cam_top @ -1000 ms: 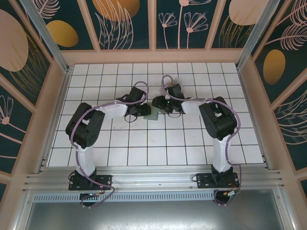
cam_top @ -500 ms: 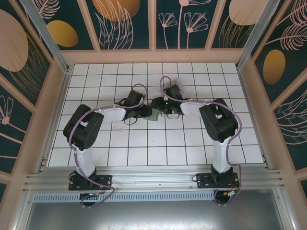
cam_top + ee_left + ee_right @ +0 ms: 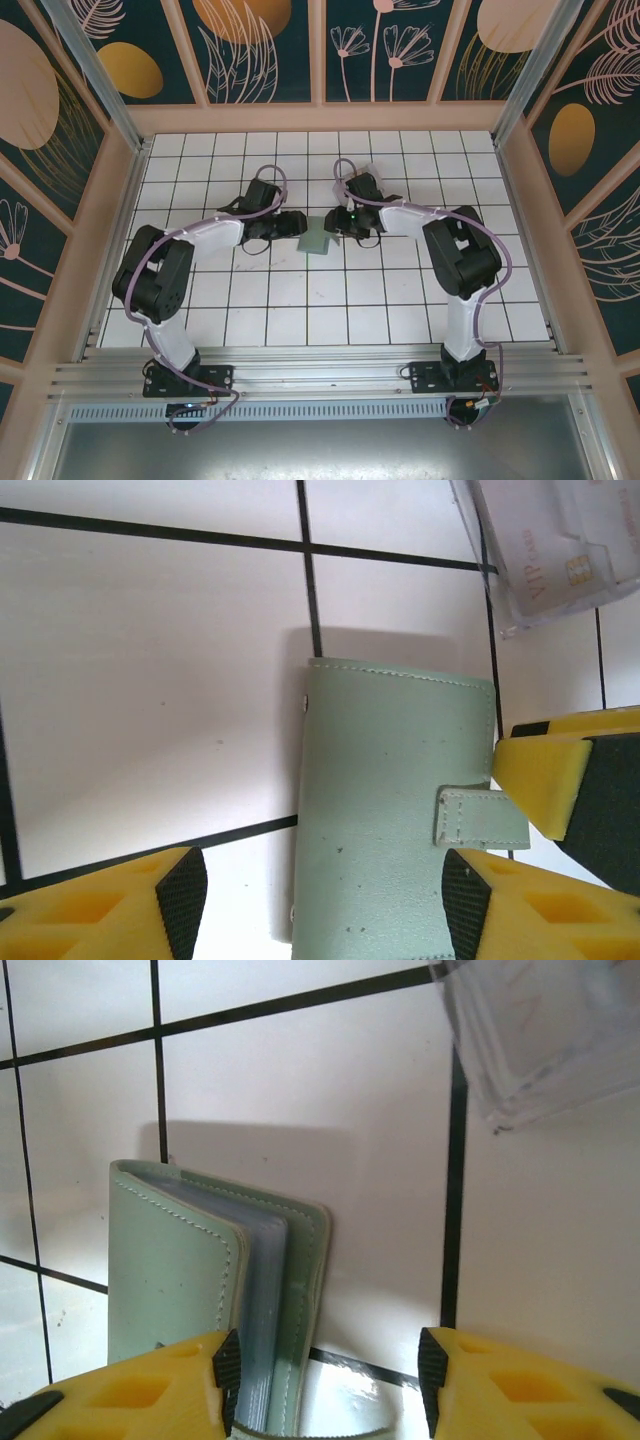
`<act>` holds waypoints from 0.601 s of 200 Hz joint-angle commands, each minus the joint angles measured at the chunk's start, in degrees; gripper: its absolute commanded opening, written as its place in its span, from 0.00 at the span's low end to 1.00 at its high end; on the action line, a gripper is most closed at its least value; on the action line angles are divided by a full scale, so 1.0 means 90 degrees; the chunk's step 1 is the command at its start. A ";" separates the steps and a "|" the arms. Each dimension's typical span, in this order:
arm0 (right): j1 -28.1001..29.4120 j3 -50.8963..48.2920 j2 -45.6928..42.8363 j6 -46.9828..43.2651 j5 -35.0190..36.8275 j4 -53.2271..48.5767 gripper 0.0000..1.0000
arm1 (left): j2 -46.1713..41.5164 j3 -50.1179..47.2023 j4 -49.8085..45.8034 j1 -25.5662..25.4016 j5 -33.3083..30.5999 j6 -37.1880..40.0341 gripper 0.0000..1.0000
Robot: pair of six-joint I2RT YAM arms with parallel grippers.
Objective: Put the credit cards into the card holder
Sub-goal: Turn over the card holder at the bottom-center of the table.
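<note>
The sage-green card holder [image 3: 316,241] lies on the white tiled surface [image 3: 330,300] between the two arms. The left tool [image 3: 318,885] stands wide open astride it, one finger well clear of its edge. The right tool [image 3: 327,1360] is also open, the holder's end between its fingers with a gap on one side. The pale credit cards [image 3: 555,545] lie just beyond, ungripped.

"VIP" printed on pale face of credit cards [image 3: 560,550]; smaller print beside it illegible.
</note>
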 commanded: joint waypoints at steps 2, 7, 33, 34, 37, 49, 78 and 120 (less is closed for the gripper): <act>0.0072 0.0221 0.0296 -0.0201 -0.0507 0.0014 0.49 | 0.0224 -0.0080 0.0075 -0.0004 0.0660 0.0042 0.65; 0.0063 0.0213 0.0344 -0.0194 -0.0594 0.0060 0.48 | 0.0275 -0.0070 0.0128 -0.0005 0.0720 0.0022 0.65; 0.0045 0.0035 0.0403 -0.0112 -0.1075 0.0545 0.46 | 0.0539 -0.0073 0.0373 -0.0004 0.0929 -0.0086 0.65; 0.0044 0.0026 0.0402 -0.0104 -0.1097 0.0564 0.46 | 0.0552 -0.0076 0.0388 -0.0005 0.0940 -0.0089 0.65; 0.0043 0.0005 0.0407 -0.0085 -0.1160 0.0646 0.46 | 0.0591 -0.0071 0.0417 -0.0003 0.0964 -0.0098 0.65; 0.0040 -0.0060 0.0409 0.0012 -0.1394 0.0893 0.47 | 0.0798 -0.0009 0.0461 -0.0007 0.1099 -0.0138 0.63; 0.0058 -0.0145 0.0566 0.0312 -0.2031 0.1490 0.47 | 0.1014 0.0010 0.0662 -0.0009 0.1346 -0.0264 0.56; 0.0102 -0.0130 0.0832 0.0411 -0.2116 0.1519 0.47 | 0.0905 -0.0010 0.0704 -0.0004 0.1261 -0.0333 0.43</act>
